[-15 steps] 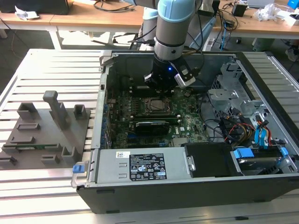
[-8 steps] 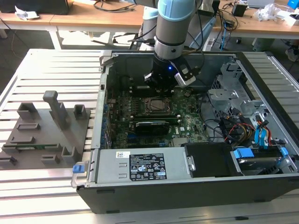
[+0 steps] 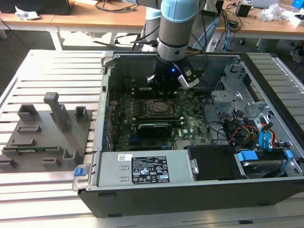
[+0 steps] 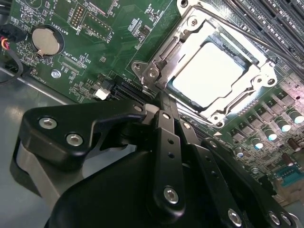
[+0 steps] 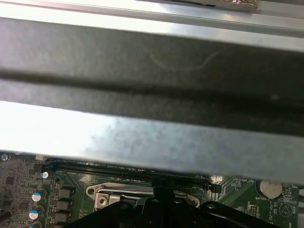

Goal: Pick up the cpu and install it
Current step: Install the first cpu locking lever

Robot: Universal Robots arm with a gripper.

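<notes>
The small flat square cpu with its shiny pale metal top lies inside the silvery metal socket frame on the green motherboard, seated flat so the bracket can close around it. Just beside it, apart from the chip, hangs the black claw; its jaws are together. The grey-and-blue arm reaches straight down into the open black computer case, near its far wall, with the grey plastic fixture tray lying well apart at the exterior view's left on the slatted metal table.
</notes>
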